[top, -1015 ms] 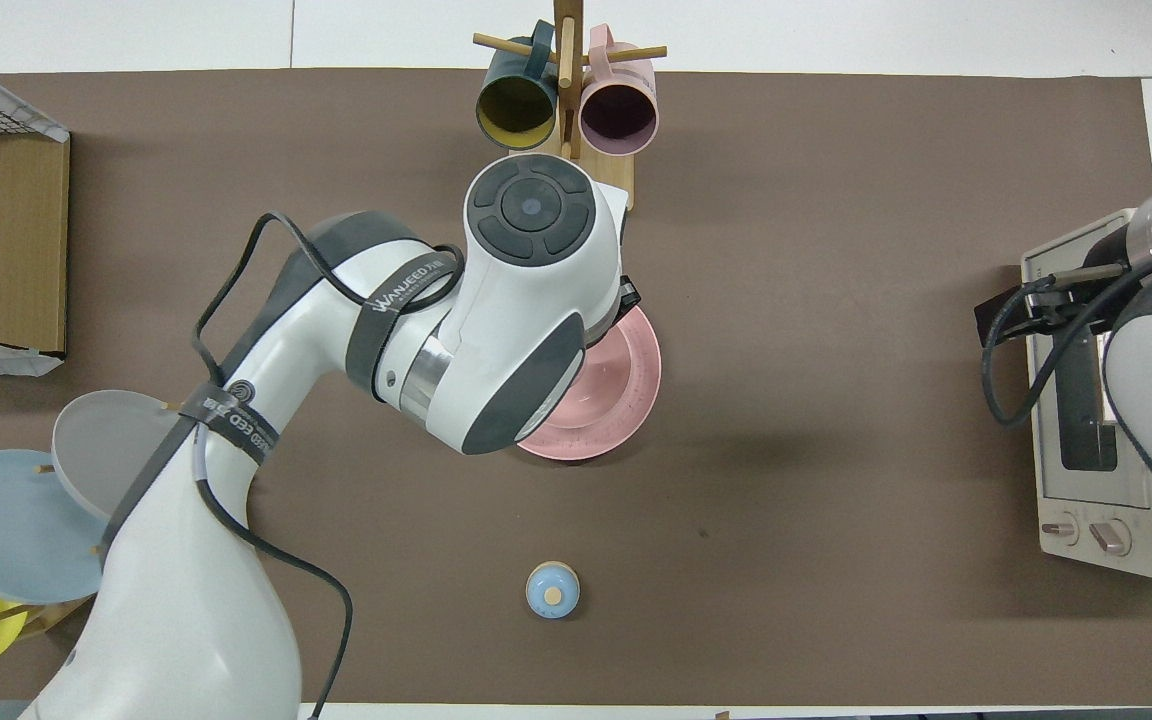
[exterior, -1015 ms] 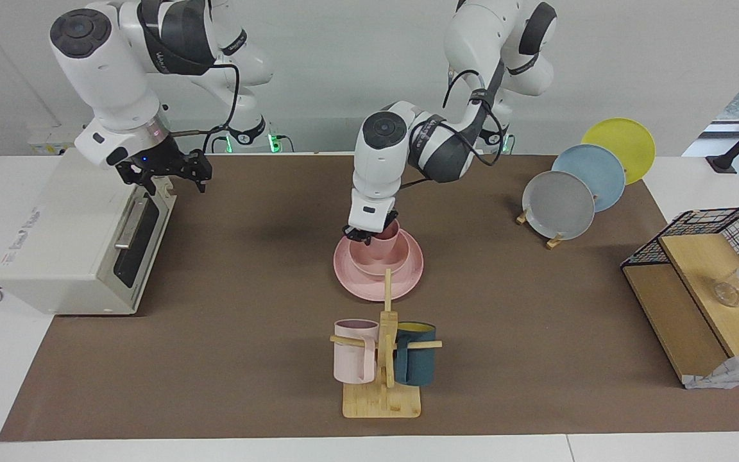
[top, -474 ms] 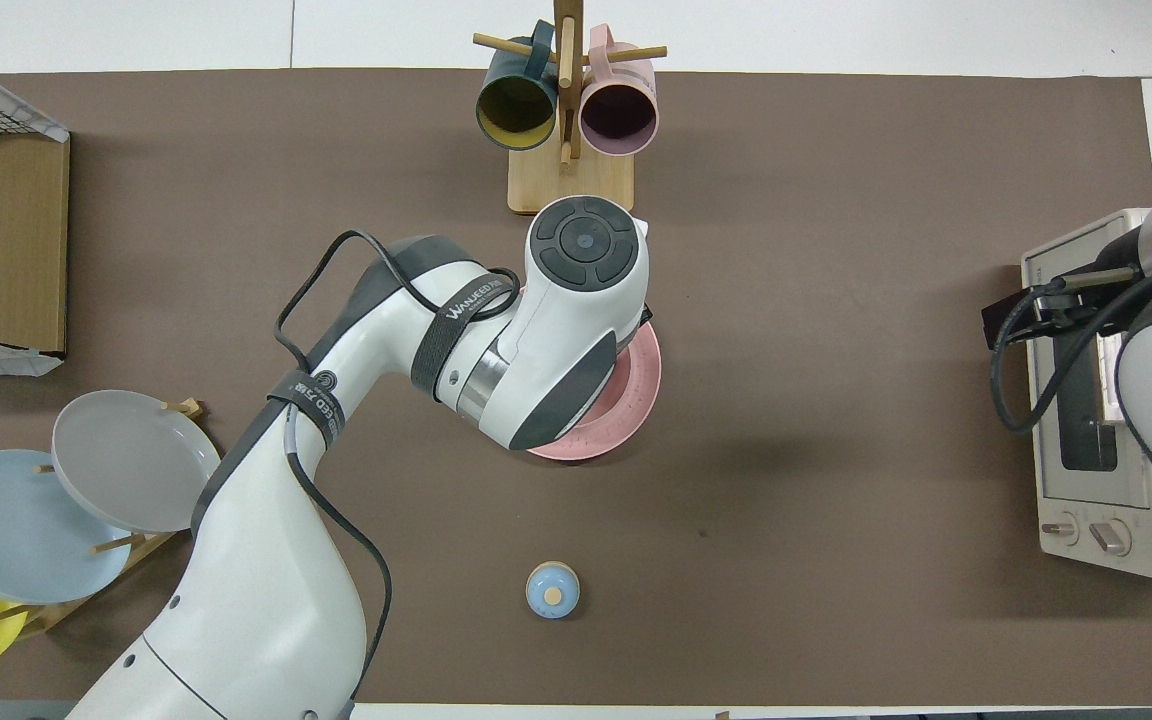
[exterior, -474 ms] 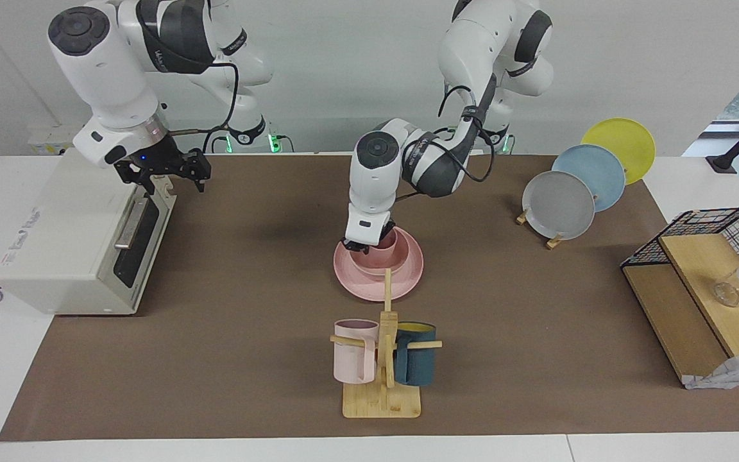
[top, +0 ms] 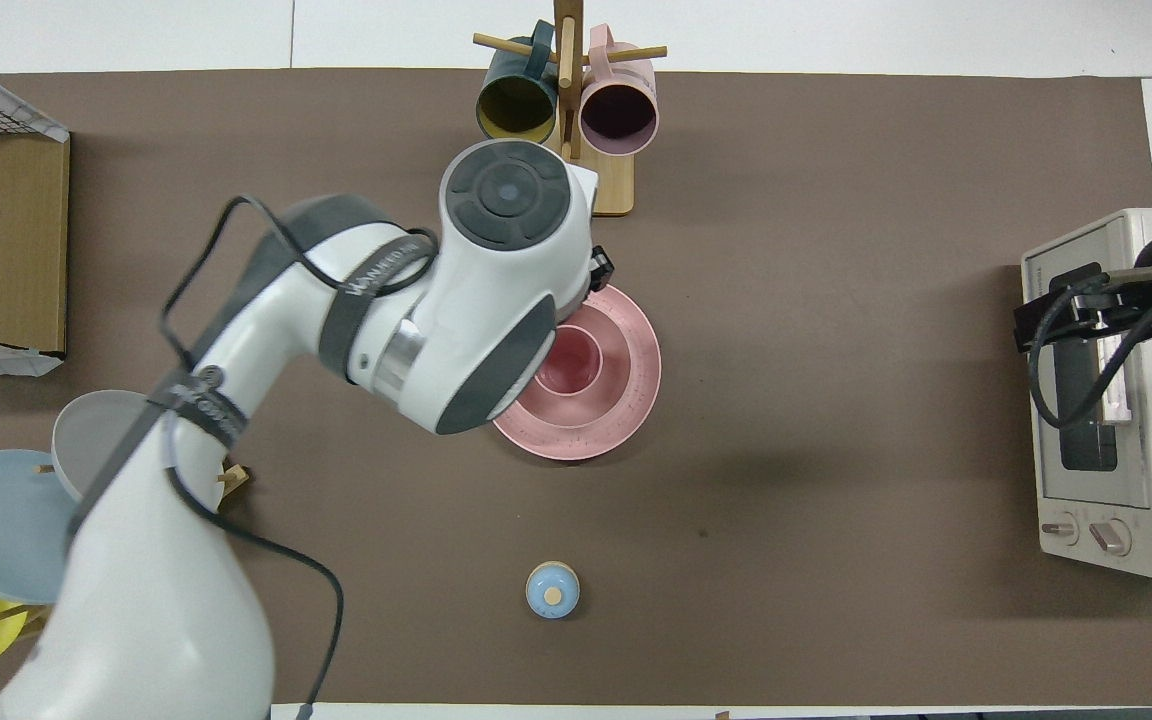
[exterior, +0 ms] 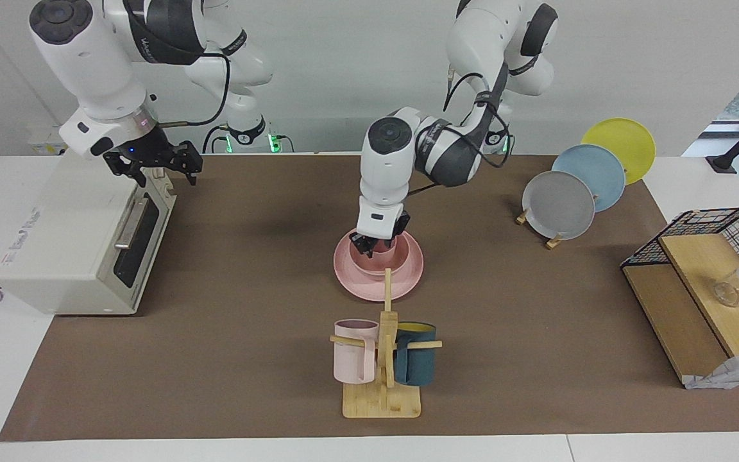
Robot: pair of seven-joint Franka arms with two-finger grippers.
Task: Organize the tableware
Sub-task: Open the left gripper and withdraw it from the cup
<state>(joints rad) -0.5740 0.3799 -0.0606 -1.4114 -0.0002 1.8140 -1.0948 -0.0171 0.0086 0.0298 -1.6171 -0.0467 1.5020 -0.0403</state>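
Overhead view shows the result best: the cup (top: pixel 573 358) now stands upright inside the bowl (top: pixel 591 345), and the bowl sits on the plate (top: pixel 626 420) at mid-table, just nearer the robots than the mug rack (top: pixel 568 190). A second ago I had the left gripper (exterior: pixel 379 242) clamped on that cup and lowering it; its fingers have since parted and it hangs just over the cup's rim, holding nothing. I read this as the release step completed, with all three pink pieces nested in one stack. I judge the task near its end, with only a clear withdrawal of the left arm outstanding.

The right gripper (exterior: pixel 151 168) waits over the toaster oven (exterior: pixel 81 237), fingers spread, empty; it has lifted slightly.

Inventory as counted:
- Pink tableware: one plate, one bowl, one cup.
- Mugs on the rack: two, one pink (exterior: pixel 355 351) and one dark teal (exterior: pixel 416 362).
- Plates on the stand at the left arm's end: three, grey (exterior: pixel 558 205), blue (exterior: pixel 591 176), yellow (exterior: pixel 620 144).
- One small blue knob-topped object (top: pixel 552 590), nearer the robots than the stack.
- One wire basket (exterior: pixel 716 224) at the left arm's end of the table.
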